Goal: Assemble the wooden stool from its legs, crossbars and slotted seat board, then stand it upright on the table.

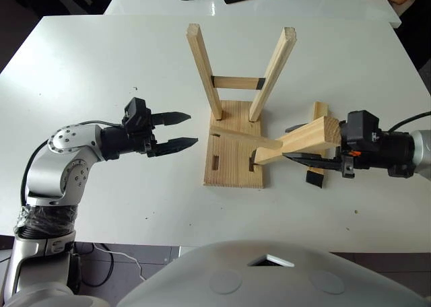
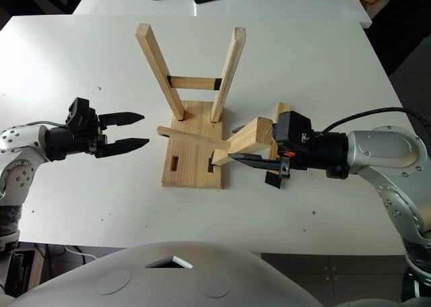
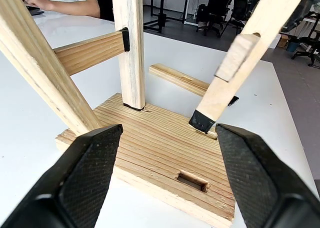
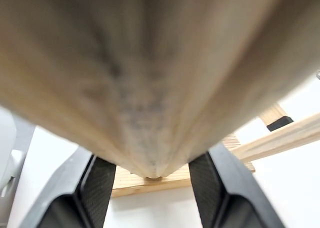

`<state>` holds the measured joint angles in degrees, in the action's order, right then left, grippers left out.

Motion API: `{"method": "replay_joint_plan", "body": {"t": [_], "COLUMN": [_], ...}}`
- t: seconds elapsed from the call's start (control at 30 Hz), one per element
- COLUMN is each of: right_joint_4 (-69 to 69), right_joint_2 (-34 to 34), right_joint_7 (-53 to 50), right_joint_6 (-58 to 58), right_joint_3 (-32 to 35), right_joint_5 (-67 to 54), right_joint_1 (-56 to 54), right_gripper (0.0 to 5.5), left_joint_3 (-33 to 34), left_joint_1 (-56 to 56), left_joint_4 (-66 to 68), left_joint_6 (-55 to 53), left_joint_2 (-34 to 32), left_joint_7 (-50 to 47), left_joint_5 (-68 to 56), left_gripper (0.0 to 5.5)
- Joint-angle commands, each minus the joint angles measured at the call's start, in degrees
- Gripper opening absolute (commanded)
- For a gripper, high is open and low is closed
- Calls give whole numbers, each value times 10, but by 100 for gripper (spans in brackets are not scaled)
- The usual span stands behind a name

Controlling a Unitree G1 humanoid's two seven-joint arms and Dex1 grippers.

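The slotted seat board (image 1: 232,160) lies flat on the white table. Two legs (image 1: 204,71) (image 1: 273,71), joined by a crossbar (image 1: 236,83), stand in its far slots. My right gripper (image 1: 308,147) is shut on a third leg (image 1: 306,136), tilted, with its black-capped tip (image 3: 202,121) at the near right slot. A thin crossbar (image 1: 236,136) sticks out from that leg over the board. The near left slot (image 1: 215,162) holds nothing. Left of the board, my left gripper (image 1: 180,130) hovers open, apart from the wood. Its pads (image 3: 90,178) frame the board's edge (image 3: 165,153).
Another wooden piece (image 1: 318,110) lies on the table under the right gripper, its black end (image 1: 314,179) near the board's right side. A second table (image 1: 202,1) with cables and a black strip stands behind. Bare tabletop (image 1: 87,71) spreads far left.
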<state>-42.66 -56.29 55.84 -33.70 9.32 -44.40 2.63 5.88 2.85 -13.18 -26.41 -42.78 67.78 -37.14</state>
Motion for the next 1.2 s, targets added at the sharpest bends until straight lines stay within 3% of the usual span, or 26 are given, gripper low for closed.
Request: {"method": "replay_joint_plan", "body": {"t": [0.03, 0.27, 0.93, 1.2], "right_joint_4": [-19, -16, 66, 103], "right_joint_2": [-10, -17, -41, -37], "right_joint_7": [5, 12, 62, 94], "right_joint_6": [-22, -4, 21, 18], "right_joint_3": [9, -18, -18, -137], "right_joint_5": [-27, 17, 35, 82], "right_joint_1": [6, 26, 32, -85], "right_gripper": [200, 200, 200, 200], "left_joint_3": [8, 8, 7, 2], "left_joint_1": [12, 20, 19, 25], "left_joint_4": [8, 14, 17, 15], "left_joint_6": [1, 5, 10, 11], "left_joint_2": [-11, -9, -2, 5], "left_joint_7": [-1, 1, -5, -12], "left_joint_5": [6, 9, 15, 17], "left_gripper": [347, 347, 347, 347]}}
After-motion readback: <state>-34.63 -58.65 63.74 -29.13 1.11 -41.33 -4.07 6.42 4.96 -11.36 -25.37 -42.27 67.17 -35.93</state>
